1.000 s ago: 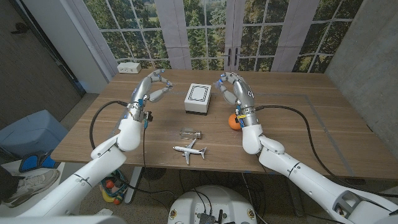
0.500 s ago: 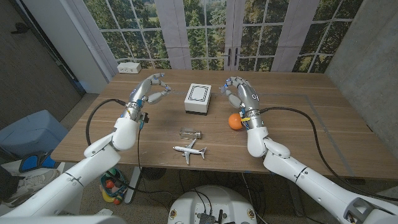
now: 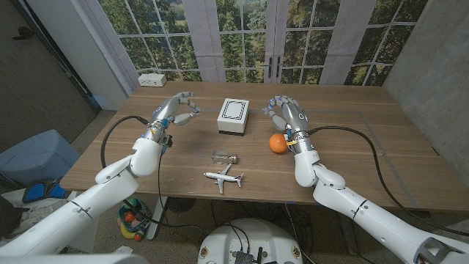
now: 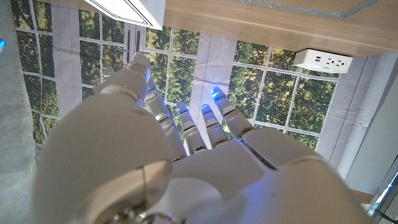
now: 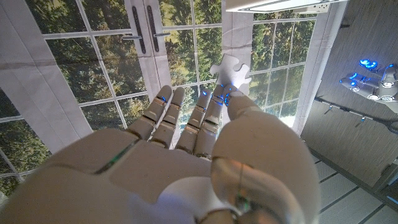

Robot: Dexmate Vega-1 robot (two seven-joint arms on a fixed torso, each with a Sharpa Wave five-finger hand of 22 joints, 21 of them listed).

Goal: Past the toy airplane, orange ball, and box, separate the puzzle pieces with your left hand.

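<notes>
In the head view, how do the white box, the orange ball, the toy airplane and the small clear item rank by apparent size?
1. White rectangular box
2. White toy airplane
3. Orange ball and small clear object: look alike, unranked.

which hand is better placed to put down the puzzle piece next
Right, probably: the right hand pinches a white puzzle piece at its fingertips, near the orange ball. The left hand looks empty in its wrist view.

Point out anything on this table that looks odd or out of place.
One thing: the right hand pinches a white puzzle piece, though the task names the left hand. The box, orange ball and toy airplane sit undisturbed.
</notes>
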